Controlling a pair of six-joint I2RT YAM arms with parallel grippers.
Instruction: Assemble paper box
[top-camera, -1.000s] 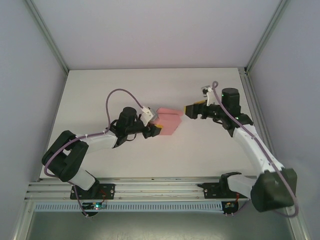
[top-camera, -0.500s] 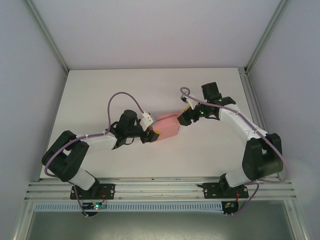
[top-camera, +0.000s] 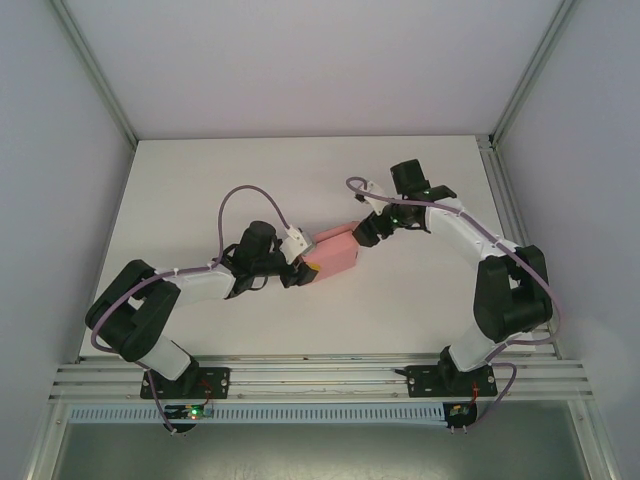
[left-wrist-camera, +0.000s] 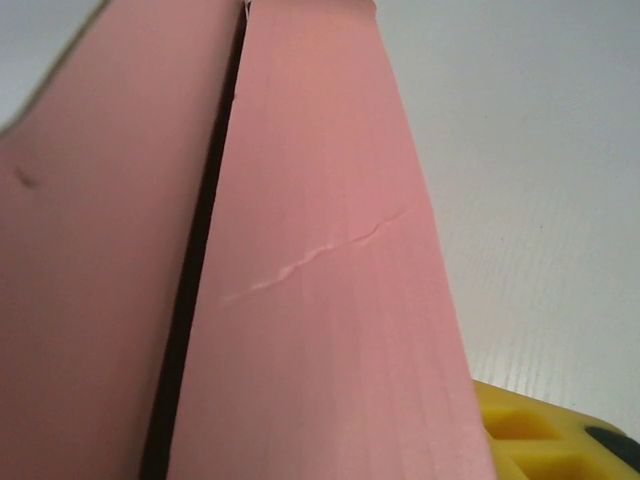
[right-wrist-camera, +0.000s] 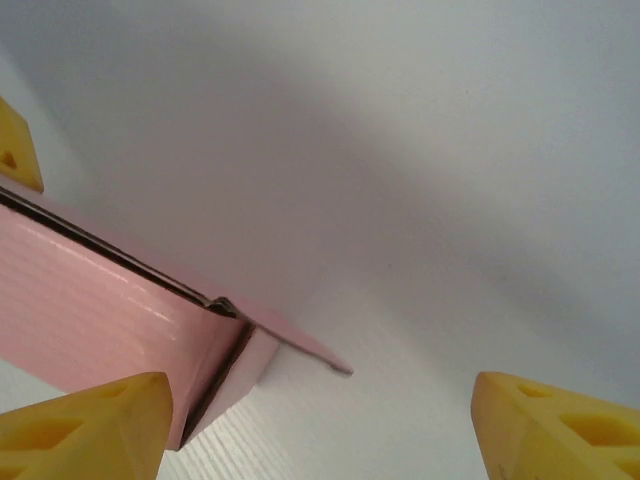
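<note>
Paper box sits close to the middle of the tabletop, well away from every edge. It is already folded into a small pink block, with one arm at each end.

At its left end, the left fingers look closed about halfway onto the card, with one yellow tip tucked under the box's near corner. I'd say they have a real hold and are acting as the anchor. From the left wrist, the pink panels run off lengthwise. A dark gap runs between two of them, so that long seam isn't fully shut. A faint crease crosses the wider panel.

At the right end, a thin flap juts out past the box's corner, loose and not tucked in. The right fingers are spread wide right at that end. One tip is just beside the box's lower edge and the other is well off to the side. They hold nothing.

My read is that the body is formed and the end closure is the step in hand. The next move would be for the right arm to fold that flap over and into the opening while the left arm holds firm. It calls for a light, square push, since thin card like this buckles easily and the box could skid or twist in the left grip.
</note>
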